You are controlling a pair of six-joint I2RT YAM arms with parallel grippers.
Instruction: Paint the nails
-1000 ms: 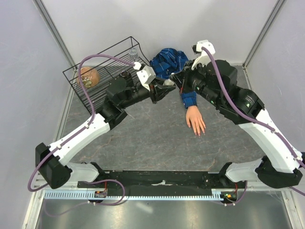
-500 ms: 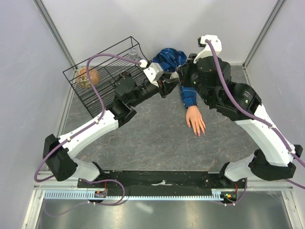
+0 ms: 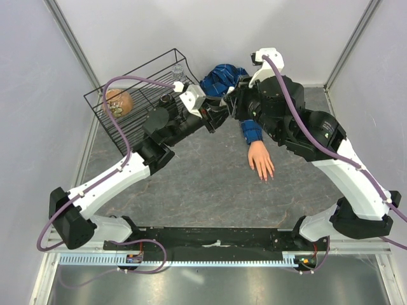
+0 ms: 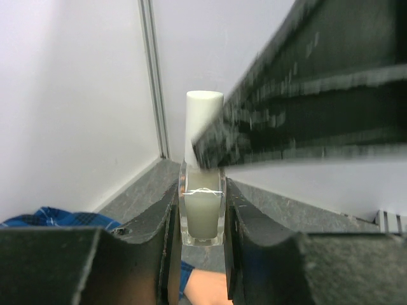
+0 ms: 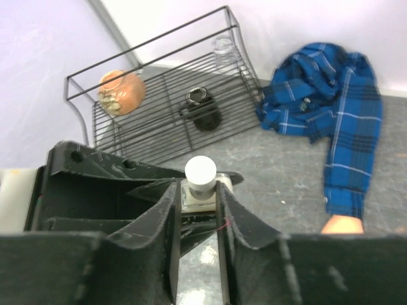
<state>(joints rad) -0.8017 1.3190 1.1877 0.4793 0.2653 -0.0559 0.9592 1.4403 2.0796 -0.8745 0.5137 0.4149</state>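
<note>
The flesh-coloured mannequin hand [image 3: 261, 157] lies on the table with its blue plaid sleeve [image 3: 222, 79] running back. Its tiny nails [image 3: 266, 176] point towards the near edge. My left gripper [image 3: 218, 116] is shut on a small clear bottle [image 4: 202, 213] of pale liquid and holds it upright above the sleeve, behind the hand. The bottle has a white cap [image 4: 203, 117]. My right gripper [image 5: 198, 186] reaches down over the bottle, and its fingers [image 5: 226, 203] are opening at the white cap [image 5: 201, 170]. In the top view the right gripper [image 3: 232, 107] meets the left one.
A black wire basket [image 3: 137, 79] stands at the back left. It holds a brown round object [image 3: 117, 101], a small dark object [image 3: 167, 98] and a clear jar [image 3: 178, 68]. Pale walls enclose the back and sides.
The left gripper with the bottle went right and back, then drew slightly left. The right wrist rose slightly and settled over the bottle's cap. The mannequin hand has not moved.
</note>
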